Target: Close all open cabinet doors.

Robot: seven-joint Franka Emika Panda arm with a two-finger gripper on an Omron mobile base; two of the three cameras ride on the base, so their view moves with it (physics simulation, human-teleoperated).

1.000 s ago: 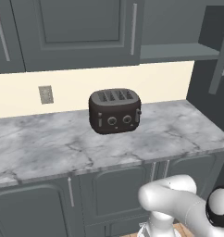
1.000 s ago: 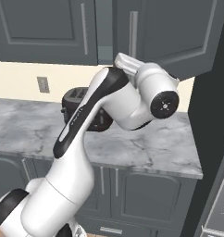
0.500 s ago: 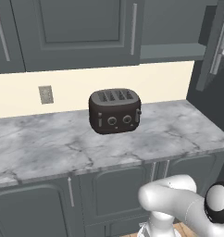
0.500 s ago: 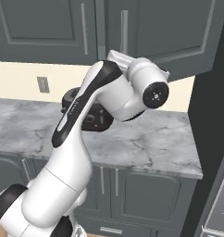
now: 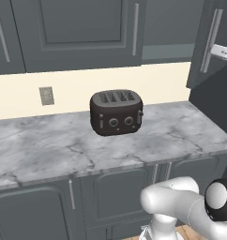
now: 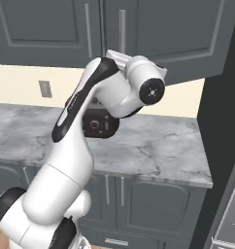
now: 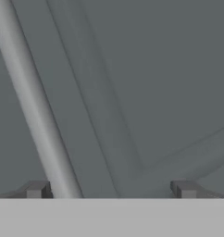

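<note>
You've got the gripper (image 7: pixel 109 190) with fingers spread against the open cabinet door (image 5: pixel 211 42) beside its handle (image 7: pixel 35 115); push steadily until it's flush.

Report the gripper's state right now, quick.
Gripper: open, holding nothing; its fingertips stand wide apart against the open cabinet door, beside its silver handle.
</note>
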